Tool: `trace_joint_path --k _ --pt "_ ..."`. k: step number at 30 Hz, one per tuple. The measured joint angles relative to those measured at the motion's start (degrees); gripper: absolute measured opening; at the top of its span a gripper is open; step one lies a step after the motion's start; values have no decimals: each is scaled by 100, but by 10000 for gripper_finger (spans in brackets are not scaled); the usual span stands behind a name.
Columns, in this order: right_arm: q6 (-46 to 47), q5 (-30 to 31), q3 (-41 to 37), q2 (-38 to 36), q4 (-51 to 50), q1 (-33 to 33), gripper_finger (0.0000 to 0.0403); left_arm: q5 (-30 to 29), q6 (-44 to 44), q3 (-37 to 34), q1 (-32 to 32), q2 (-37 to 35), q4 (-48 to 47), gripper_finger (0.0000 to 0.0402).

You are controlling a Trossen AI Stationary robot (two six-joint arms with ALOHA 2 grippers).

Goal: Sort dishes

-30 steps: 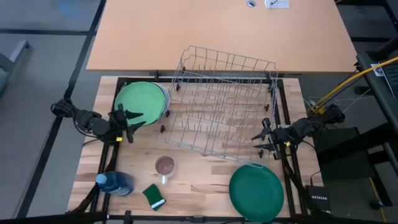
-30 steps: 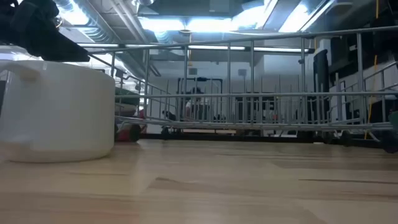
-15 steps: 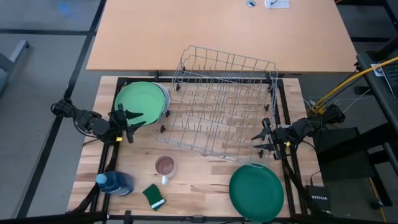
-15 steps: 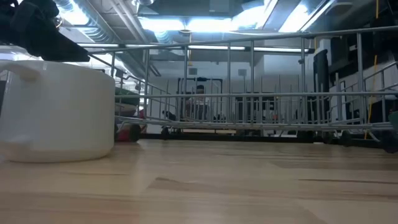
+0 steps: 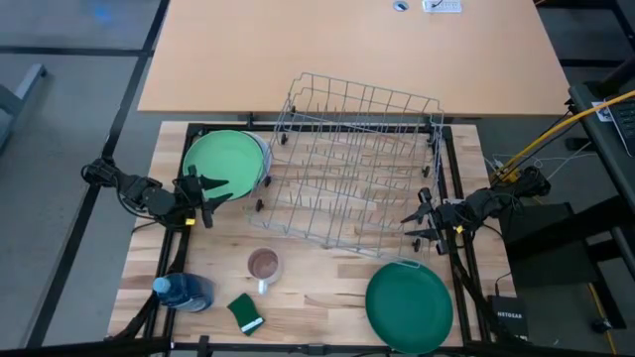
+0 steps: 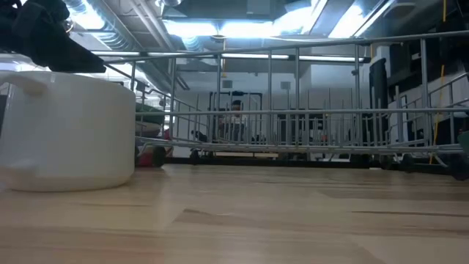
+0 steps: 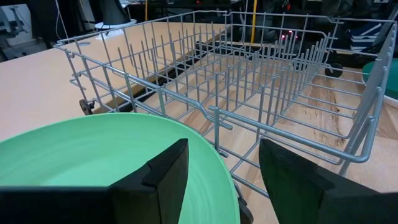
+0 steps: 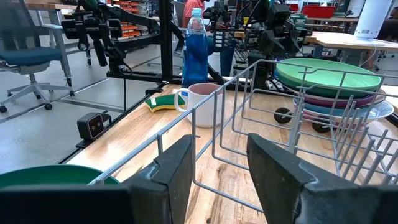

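One plate stack (image 5: 226, 164), one dark green plate (image 5: 409, 307), one rack (image 5: 352, 169), mug (image 5: 263, 266), bottle (image 5: 182, 291), sponge (image 5: 244, 313).

A wire dish rack (image 5: 357, 164) sits empty at the middle of the wooden table (image 5: 327, 288); a light green plate (image 5: 224, 164) tops a stack at its left, beside the left gripper (image 5: 213, 191), fingers spread; the right gripper (image 5: 417, 223), fingers apart, hovers at the rack's right edge; a dark green plate (image 5: 409, 307), mug (image 5: 263, 266), sponge (image 5: 245, 313) and blue bottle (image 5: 184, 292) lie along the near edge
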Motion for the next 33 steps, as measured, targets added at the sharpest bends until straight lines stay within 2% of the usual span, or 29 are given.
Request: trace_joint_path --k 25,30,33 --pt "1 7 -4 9 216 -1 156 -1 0 -1 -1 2 1 184" --pt "-139 430 -4 9 136 0 156 1 0 1 0 0 -1 184" --pt "-144 452 -4 37 27 -2 156 1 0 0 -1 0 1 184"
